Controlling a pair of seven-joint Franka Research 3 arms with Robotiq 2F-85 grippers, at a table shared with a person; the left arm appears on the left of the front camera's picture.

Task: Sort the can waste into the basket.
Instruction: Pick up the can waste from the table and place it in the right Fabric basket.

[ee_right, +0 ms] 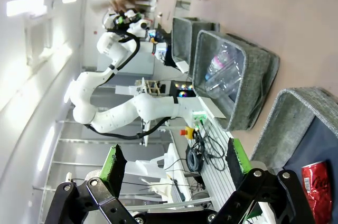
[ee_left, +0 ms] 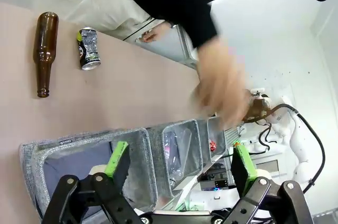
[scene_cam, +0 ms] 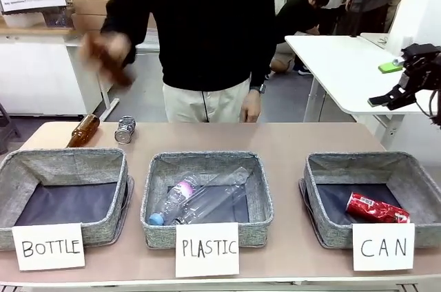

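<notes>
Dented red metal can (scene_cam: 375,208) is parked in the grey woven CAN basket (scene_cam: 358,159); silver-blue metal can (scene_cam: 125,129) is laid far left of it, the PLASTIC basket between. Left tool (ee_left: 179,155) and right tool (ee_right: 174,158) are both released.

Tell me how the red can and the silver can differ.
The red can lies in the CAN basket; the silver can lies on the table beside a brown bottle. The red can is crumpled; the silver can looks less so. Both lie on their sides.
</notes>
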